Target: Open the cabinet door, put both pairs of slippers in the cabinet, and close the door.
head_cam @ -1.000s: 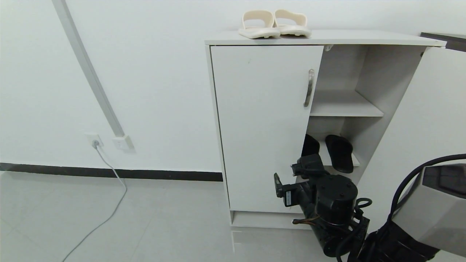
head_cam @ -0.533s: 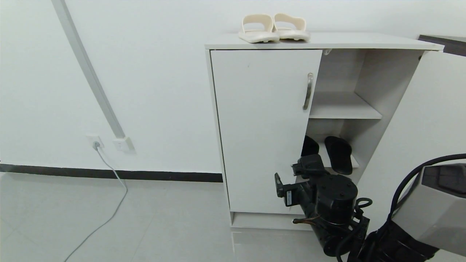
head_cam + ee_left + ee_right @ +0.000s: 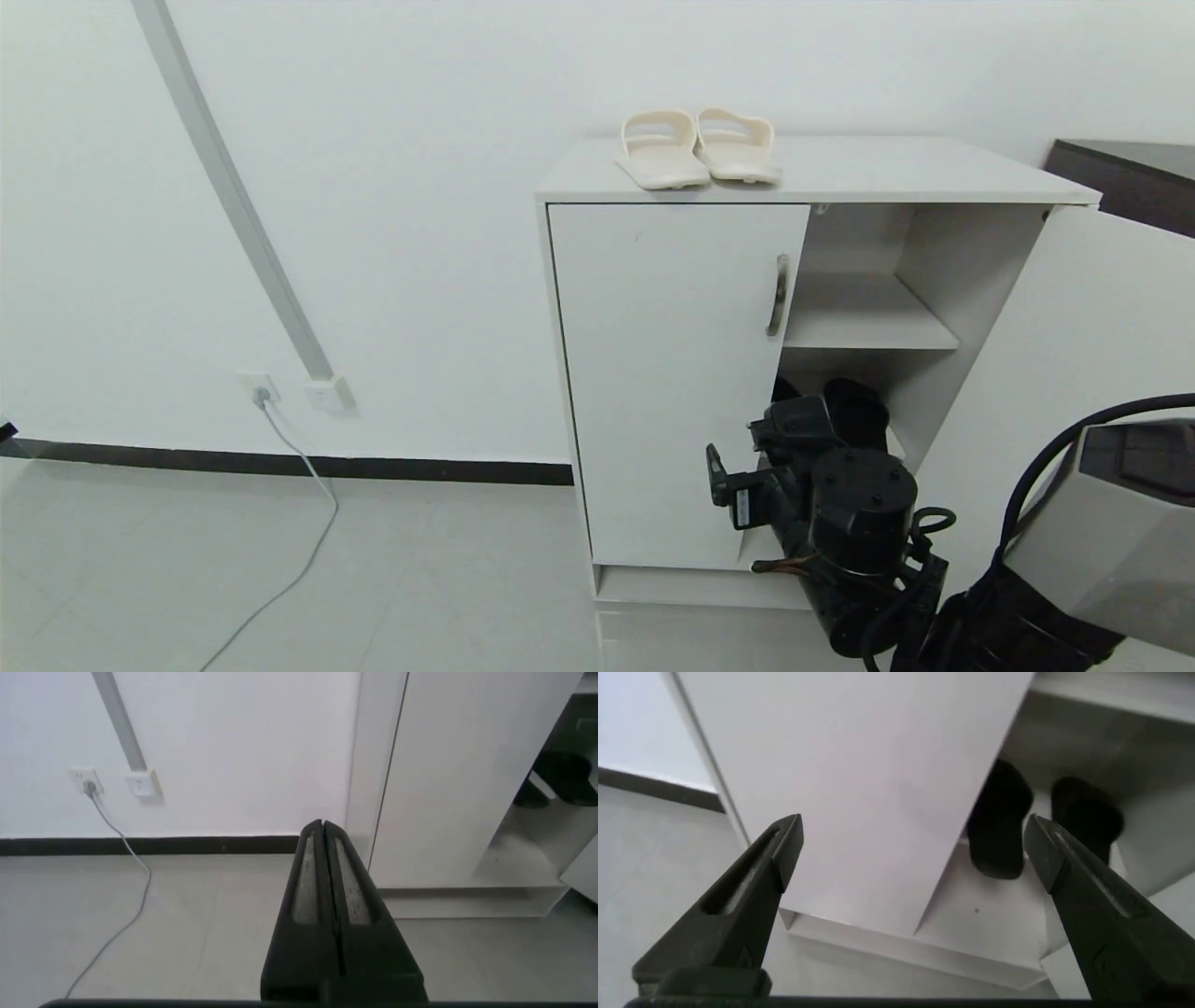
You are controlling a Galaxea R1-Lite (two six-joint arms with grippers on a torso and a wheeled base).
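Black slippers (image 3: 999,831) lie on the lower shelf (image 3: 990,910), cream slippers (image 3: 698,147) on the cabinet top (image 3: 887,168). Right claw (image 3: 912,831) gapes by the left door (image 3: 672,373); left claw (image 3: 322,835) is pinched together. Reaching up carelessly could shove the cream pair off.

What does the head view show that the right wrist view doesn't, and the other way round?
Head view adds: cream slippers on the cabinet top, the handle, and a wall socket with its cable.
Right wrist view adds: both black slippers more fully, side by side.
Both share: the shut left door and the black slippers inside.
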